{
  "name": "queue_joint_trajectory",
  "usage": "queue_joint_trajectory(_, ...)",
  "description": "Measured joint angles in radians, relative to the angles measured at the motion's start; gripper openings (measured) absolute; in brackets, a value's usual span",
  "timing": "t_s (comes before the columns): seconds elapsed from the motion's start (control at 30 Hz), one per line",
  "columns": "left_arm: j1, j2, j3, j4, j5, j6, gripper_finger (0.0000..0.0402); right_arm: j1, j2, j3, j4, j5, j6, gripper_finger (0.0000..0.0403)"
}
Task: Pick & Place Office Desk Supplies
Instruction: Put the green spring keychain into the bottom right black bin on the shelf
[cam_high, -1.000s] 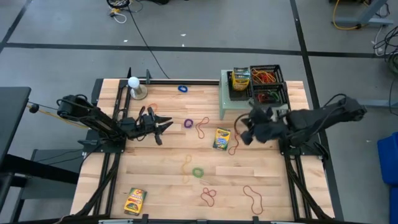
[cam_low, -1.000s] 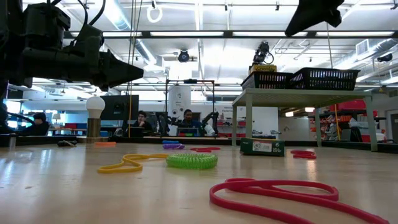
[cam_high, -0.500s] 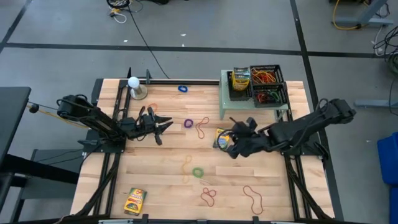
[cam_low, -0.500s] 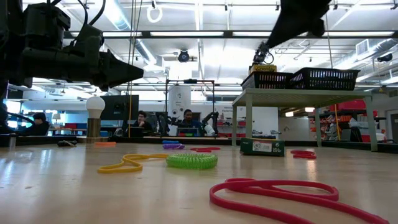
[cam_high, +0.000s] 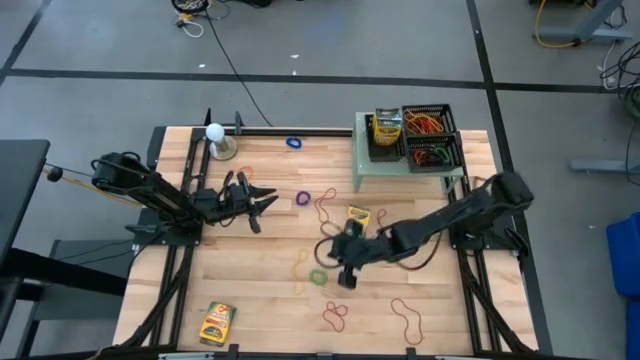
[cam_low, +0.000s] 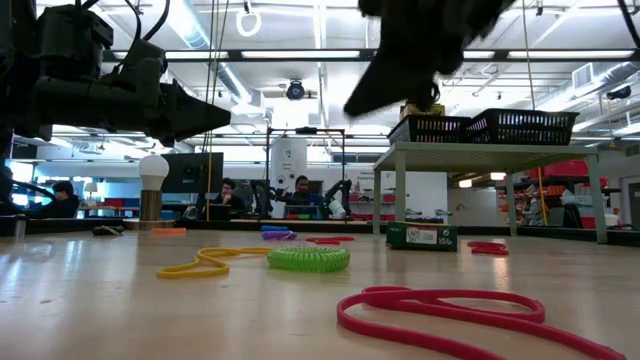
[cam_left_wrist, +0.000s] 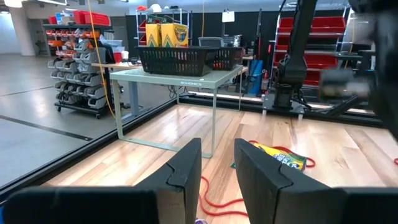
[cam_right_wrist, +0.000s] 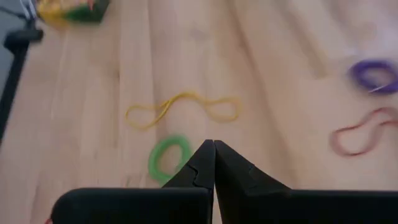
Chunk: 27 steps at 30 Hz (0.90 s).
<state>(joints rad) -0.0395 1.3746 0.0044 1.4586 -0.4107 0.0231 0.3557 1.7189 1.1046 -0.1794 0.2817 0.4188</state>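
Since a moment ago, the right gripper (cam_high: 330, 255) has swung from beside the green stand (cam_high: 372, 170) out to the middle of the counter (cam_high: 250, 310). Its fingers (cam_right_wrist: 202, 165) are closed and empty, above the green rubber band (cam_high: 318, 277) and yellow rubber band (cam_high: 299, 266). The left gripper (cam_high: 268, 199) waits on the left, fingers a little apart.

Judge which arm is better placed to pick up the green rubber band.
Right. Its shut end effector hovers just beside the green rubber band at mid-table, while the left end effector waits farther off near the table's left side.
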Motion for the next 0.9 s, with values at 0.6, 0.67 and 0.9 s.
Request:
queue_joint_trajectory(0.6,0.0,0.0,0.0,-0.005,0.0,0.0,0.0104,0.003,0.273,0.245,-0.154,-0.071,-0.101,0.019)
queue_joint_trajectory(0.67,0.0,0.0,0.0,-0.005,0.0,0.0,0.0104,-0.012,0.273,0.251,-0.154,-0.09,-0.102,0.0195)
queue_joint_trajectory(0.9,0.0,0.0,0.0,-0.007,0.0,0.0,0.0104,-0.053,0.274,0.249,-0.229,-0.125,-0.098,0.0197)
